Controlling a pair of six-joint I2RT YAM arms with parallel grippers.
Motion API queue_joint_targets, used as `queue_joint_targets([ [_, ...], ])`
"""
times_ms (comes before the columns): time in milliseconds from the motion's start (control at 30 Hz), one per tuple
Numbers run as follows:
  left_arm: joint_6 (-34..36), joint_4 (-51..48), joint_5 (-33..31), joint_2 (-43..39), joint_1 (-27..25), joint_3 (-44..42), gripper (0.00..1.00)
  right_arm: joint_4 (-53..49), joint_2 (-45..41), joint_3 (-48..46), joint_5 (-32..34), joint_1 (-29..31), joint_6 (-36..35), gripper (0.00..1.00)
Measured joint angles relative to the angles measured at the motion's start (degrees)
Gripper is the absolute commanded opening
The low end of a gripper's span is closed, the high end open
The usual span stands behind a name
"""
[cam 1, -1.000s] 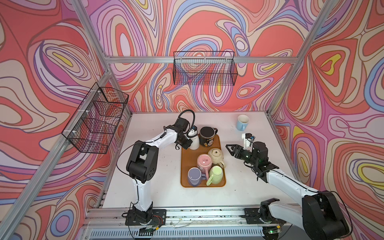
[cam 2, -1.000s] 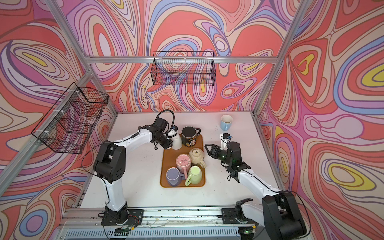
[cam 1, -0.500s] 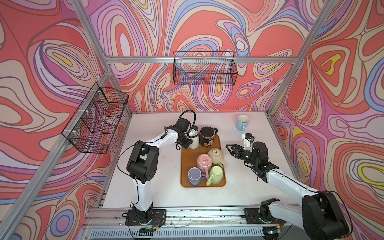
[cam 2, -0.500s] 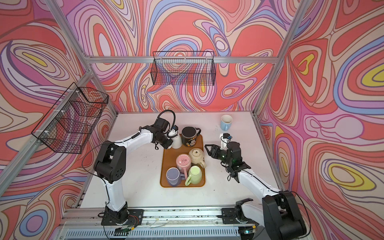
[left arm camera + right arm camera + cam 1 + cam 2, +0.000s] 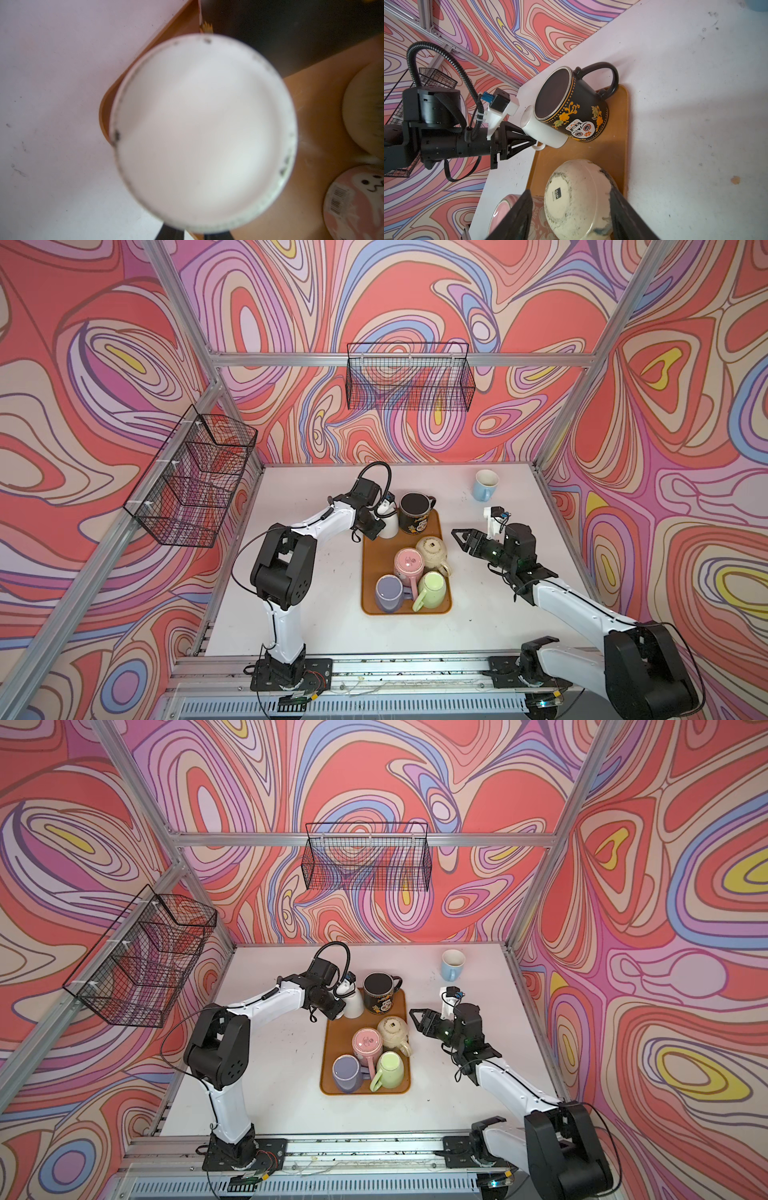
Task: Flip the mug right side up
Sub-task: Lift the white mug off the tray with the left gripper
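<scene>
One thing has changed over the last second: the left gripper (image 5: 534,143) has drawn its jaws in, and in the right wrist view they now pinch the handle (image 5: 539,147) of the white mug (image 5: 388,523). The arm itself has hardly shifted, and the mug has not moved. It stands mouth down at the far left corner of the tray (image 5: 371,564), close against the black mug (image 5: 415,510); whether the two touch I cannot tell. The left wrist view is filled with its scuffed base, so it is plainly not yet turned.

By my reading the reach is over and the grip is made. The turning itself has not begun. What comes next would be a lift clear of the tray, then a roll of the wrist to bring the mouth up. A pinch on a thin handle gives little hold against swinging, and the black mug stands near enough to be knocked if the roll starts low.

The right gripper (image 5: 456,540) is as it was — jaws apart, empty, just off the tray's right edge, facing the cream mug (image 5: 577,199).
</scene>
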Motion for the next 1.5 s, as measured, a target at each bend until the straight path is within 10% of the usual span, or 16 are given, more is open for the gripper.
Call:
queue_joint_targets([
  [700, -11.65, -5.05, 0.94, -18.38, 0.31, -4.28, 0.0, 0.0, -0.26, 0.11, -1.9, -0.02, -1.49, 0.62],
  [1500, -36.7, 12.2, 28.79, -42.75, 1.01, -7.58, 0.0, 30.1, 2.71, 4.39, -22.03, 4.48, 11.65, 0.77],
])
